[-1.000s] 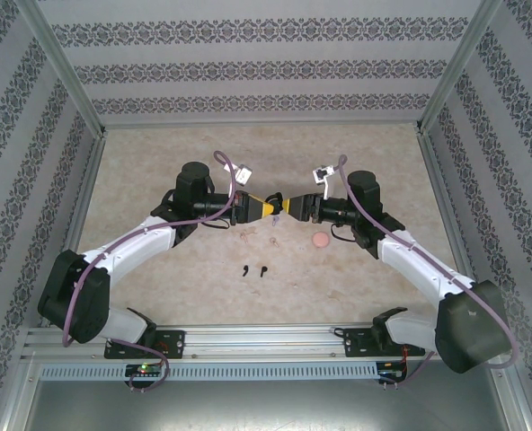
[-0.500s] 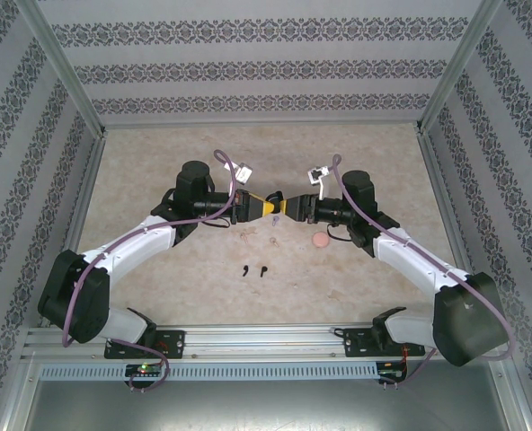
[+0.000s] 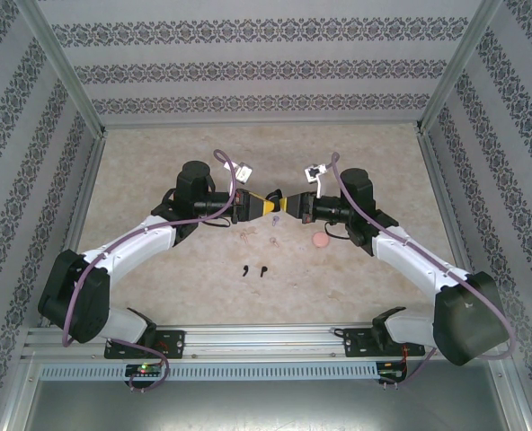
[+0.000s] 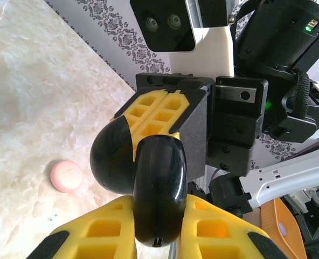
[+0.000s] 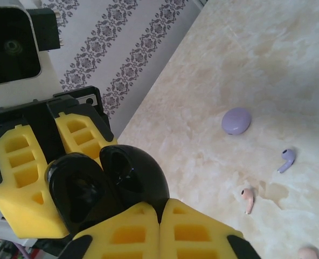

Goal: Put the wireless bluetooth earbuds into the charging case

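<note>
Earbuds are lying loose on the table. Black earbuds are sitting side by side at 6 o'clock from the two grippers, well apart from them. Black case is hanging in the air mid-table, hinged open, with both arms sharing it. Left gripper is pinching one shell, seen edge-on in its wrist view. Right gripper is clamping the other, rounded shell. The two sets of yellow fingertips are nearly meeting. Pink case is resting closed on the table at 4 o'clock from the grippers. In the right wrist view, lilac case is sitting closed and lilac earbud is lying at 5 o'clock from it. Pink earbud is lying at 7 o'clock from the lilac one, and none of these are touching. Pinkish blob at the bottom edge is possibly a second pink earbud, too cropped to tell
</note>
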Robot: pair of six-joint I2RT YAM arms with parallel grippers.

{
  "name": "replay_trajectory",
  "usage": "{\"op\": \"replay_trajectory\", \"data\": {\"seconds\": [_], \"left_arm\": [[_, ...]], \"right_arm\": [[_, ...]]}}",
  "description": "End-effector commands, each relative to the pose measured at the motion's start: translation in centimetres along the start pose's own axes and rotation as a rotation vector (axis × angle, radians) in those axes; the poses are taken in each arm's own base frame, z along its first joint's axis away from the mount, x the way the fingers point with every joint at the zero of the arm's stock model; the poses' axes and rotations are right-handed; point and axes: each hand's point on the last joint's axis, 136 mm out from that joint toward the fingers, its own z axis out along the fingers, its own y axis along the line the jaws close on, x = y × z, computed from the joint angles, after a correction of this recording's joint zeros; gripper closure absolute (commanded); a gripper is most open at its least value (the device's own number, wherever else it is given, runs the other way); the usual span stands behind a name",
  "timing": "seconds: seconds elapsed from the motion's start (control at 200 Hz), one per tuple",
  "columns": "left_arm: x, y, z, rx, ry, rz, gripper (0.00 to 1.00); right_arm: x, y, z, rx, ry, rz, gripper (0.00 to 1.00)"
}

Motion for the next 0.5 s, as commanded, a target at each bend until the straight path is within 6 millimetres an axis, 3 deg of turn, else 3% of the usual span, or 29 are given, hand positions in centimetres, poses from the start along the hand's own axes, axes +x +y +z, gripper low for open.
{"op": "replay_trajectory", "data": {"seconds": [0.0,0.185,0.245,0.365,0.495], "left_arm": [[-0.1,-1.4,0.8,0.058,0.010,0.056,1.00],[0.1,-0.3,1.2,0.021,0.013,0.038,0.98],[-0.1,0.5,1.2,-0.026,0.011,0.037,0.85],[-0.6,2.0,0.5,-0.145,0.019,0.066,0.50],[-0.9,2.5,-1.0,-0.237,0.083,0.132,0.29]], "right_arm": [[-1.6,1.4,0.2,-0.033,-0.026,-0.039,1.00],[-1.3,1.2,0.3,-0.019,-0.016,-0.028,1.00],[-1.2,0.5,0.3,0.017,-0.012,-0.021,1.00],[-0.8,-1.7,0.1,0.139,0.019,-0.030,1.00],[-0.5,-4.1,-0.3,0.235,0.064,-0.044,1.00]]}}
